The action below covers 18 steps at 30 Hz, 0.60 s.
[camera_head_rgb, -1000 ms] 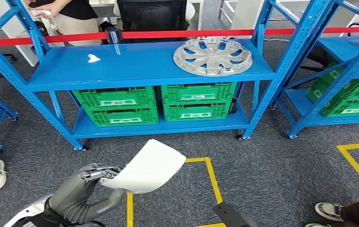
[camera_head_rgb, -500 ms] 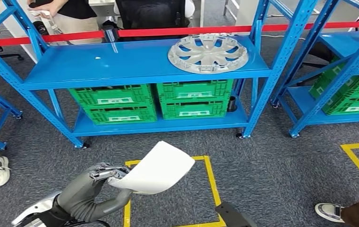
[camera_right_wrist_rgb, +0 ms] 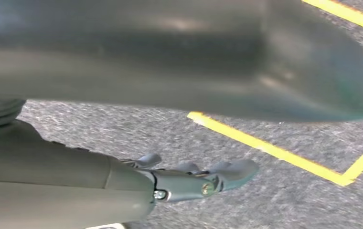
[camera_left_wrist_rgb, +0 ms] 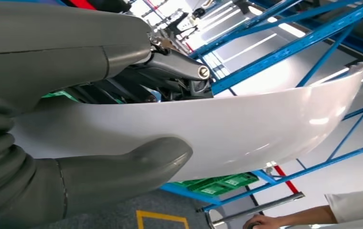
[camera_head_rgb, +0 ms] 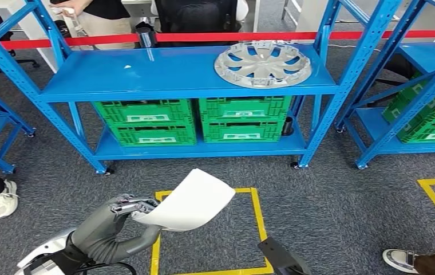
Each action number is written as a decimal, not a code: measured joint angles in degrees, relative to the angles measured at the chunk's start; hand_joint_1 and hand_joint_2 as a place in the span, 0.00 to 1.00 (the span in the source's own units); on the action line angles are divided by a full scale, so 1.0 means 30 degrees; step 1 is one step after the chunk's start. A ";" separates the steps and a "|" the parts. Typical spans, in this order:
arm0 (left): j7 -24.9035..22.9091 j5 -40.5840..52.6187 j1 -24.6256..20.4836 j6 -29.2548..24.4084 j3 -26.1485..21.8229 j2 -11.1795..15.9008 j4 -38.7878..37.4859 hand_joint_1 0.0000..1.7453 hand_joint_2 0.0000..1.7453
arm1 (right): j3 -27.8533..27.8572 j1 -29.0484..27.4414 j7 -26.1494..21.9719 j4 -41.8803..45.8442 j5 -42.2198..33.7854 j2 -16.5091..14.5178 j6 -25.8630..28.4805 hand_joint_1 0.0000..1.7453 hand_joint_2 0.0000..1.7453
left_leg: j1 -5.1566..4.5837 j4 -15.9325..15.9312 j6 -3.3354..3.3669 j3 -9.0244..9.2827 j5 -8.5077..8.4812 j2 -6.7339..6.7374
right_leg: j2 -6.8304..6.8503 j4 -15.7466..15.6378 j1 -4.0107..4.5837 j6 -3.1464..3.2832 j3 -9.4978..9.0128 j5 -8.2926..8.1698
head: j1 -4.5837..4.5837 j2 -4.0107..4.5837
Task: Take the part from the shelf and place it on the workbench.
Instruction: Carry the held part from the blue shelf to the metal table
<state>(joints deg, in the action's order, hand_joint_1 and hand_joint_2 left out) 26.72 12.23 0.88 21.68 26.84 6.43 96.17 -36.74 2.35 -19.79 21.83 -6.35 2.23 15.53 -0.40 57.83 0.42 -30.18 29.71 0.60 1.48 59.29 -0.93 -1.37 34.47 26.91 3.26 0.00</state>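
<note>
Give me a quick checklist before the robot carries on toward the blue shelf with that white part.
1. Left hand grips the white curved part: ok; the wrist view shows the thumb under it.
2. Grip is firm enough to carry: cannot tell.
3. Right hand holds nothing, fingers extended over the carpet: ok.
4. Free space on the blue shelf beside the silver wheel cover: ok.
5. People close by, shoe at right, shoe at left: not ok.

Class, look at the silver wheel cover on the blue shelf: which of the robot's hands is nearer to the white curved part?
Left. The left hand grips the white curved part by its edge. The right hand hangs apart from it, over the grey carpet.
</note>
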 joint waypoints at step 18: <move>0.0362 0.0157 0.0298 -0.0501 -0.0138 0.0374 -0.0097 1.00 1.00 | -0.0244 0.0707 0.0029 -0.0421 0.0453 -0.0105 -0.0337 0.00 0.00 | 0.0149 0.1506 -0.0597 -0.1147 0.0510 -0.0597 | -0.0427 -0.0201 -0.0016 0.0563 -0.0548 0.0453 | 0.0011 -0.0004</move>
<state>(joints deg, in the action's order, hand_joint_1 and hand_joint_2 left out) 27.80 12.70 1.78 20.17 26.43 7.55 95.88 -37.47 4.47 -19.70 20.57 -4.99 1.92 14.52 0.05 62.34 -1.37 -33.62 31.24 -1.19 0.19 58.68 -0.98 0.32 32.82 28.27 3.29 -0.01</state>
